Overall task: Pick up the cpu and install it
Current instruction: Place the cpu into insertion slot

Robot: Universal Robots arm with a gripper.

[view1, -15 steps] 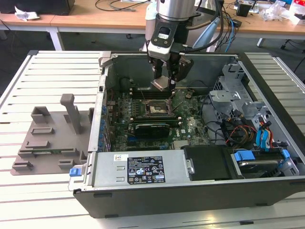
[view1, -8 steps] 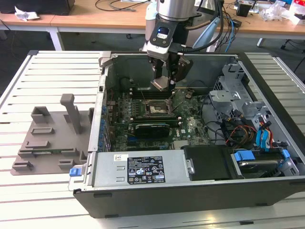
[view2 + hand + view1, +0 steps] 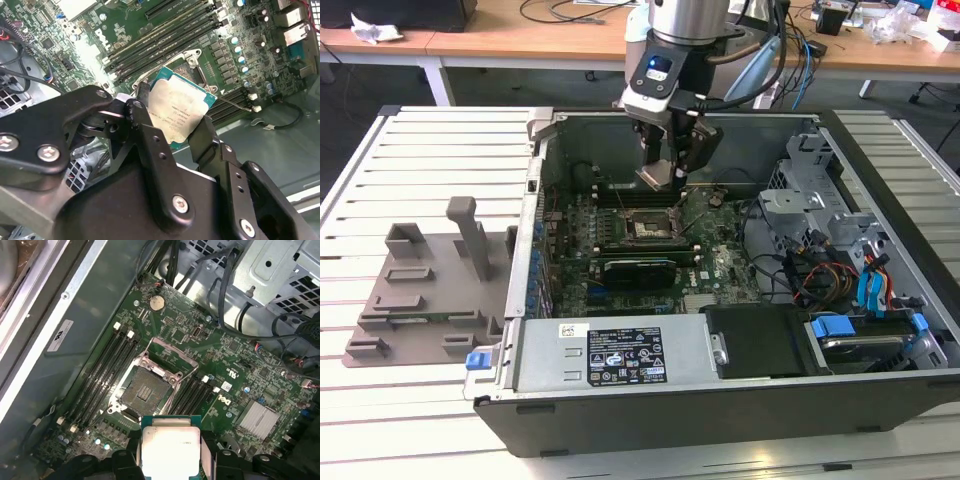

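Pick done, install not. The cpu (image 3: 656,177) is up off everything and clamped in the pincer (image 3: 665,168) by two opposite edges. Both wrist views show a black finger (image 3: 150,132) pressed against each side of the chip (image 3: 171,450), metal top facing the cameras.

In the exterior view it sits upper centre of the frame, inside the open pc case (image 3: 720,410) on the slatted desk (image 3: 420,140), hanging over the motherboard (image 3: 620,275).

The socket (image 3: 146,390) is empty: pin field bare, load frame (image 3: 172,347) swung open. The first wrist view shows bare board between chip and socket, so no contact. In the exterior view the cpu is just above the socket (image 3: 650,232) in the frame, close but apart. The chip looks tilted there, not flat to the board, though I can't be sure of the angle.

My read: roughly halfway. Not yet seated, not yet released, load frame not closed.
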